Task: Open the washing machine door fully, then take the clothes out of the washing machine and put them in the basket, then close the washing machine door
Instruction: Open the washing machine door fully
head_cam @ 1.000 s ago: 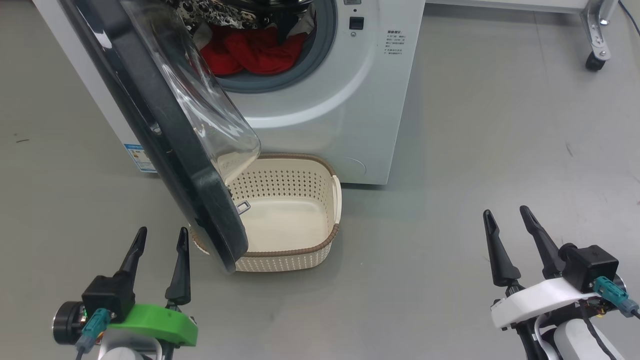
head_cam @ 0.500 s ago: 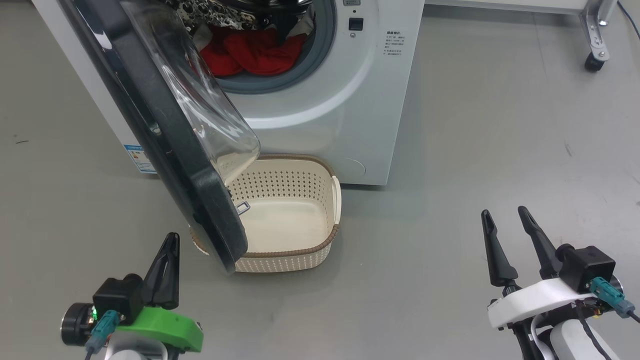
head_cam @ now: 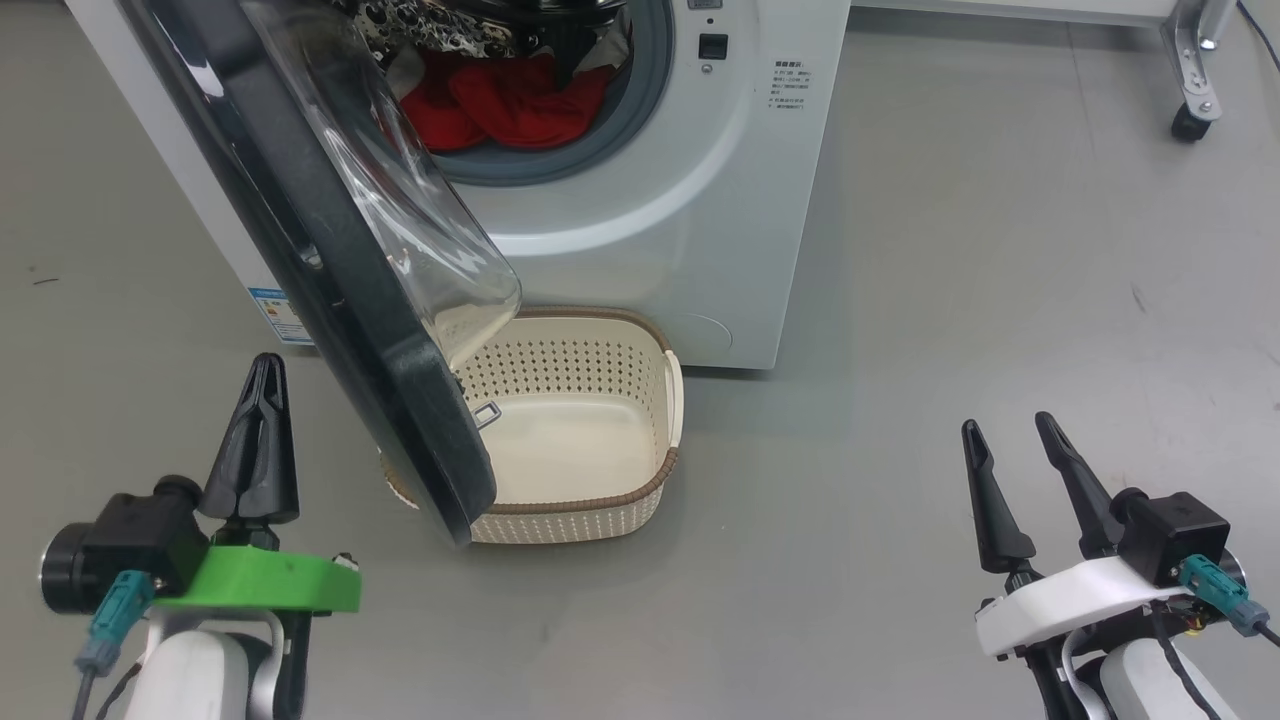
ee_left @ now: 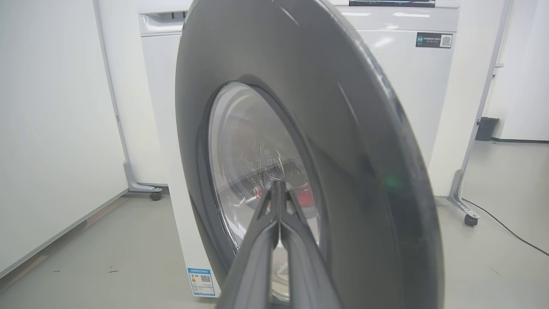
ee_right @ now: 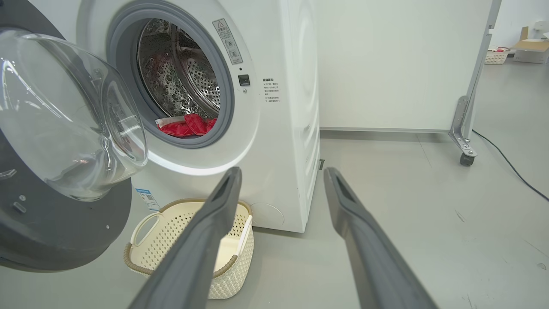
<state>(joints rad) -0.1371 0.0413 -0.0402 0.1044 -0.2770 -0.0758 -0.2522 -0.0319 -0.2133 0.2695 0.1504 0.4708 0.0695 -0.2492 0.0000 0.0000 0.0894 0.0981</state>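
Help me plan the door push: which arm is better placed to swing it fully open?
Left, probably: the left gripper, shut, faces the outer side of the washing machine door; the right gripper, open, is far from it.

**Washing machine door** [head_cam: 400, 400], just right of the left pincer [head_cam: 266, 366]: smooth, glossy black plastic rim; its bowl window [head_cam: 430, 220] is clear glass, bright with reflections.
**Washing machine** [head_cam: 650, 230], ahead of both pincers: smooth, glossy white casing; drum [ee_right: 195, 73] of perforated bright steel; door ring [ee_right: 226, 107] of matt grey rubber.
**Clothes** [head_cam: 500, 100] in the drum: soft red cloth, creased.
**Basket** [head_cam: 580, 525], ahead of the left pincer, to its right: matt cream plastic, perforated walls, brown woven-look rim.
**Right pincer** [head_cam: 1008, 425]: fingers [head_cam: 992, 500] matt dark plastic, white mount [head_cam: 1060, 595] smooth; the left pincer's green mount [head_cam: 270, 590] likewise smooth.
**Floor** [head_cam: 950, 250]: smooth grey, faint sheen.
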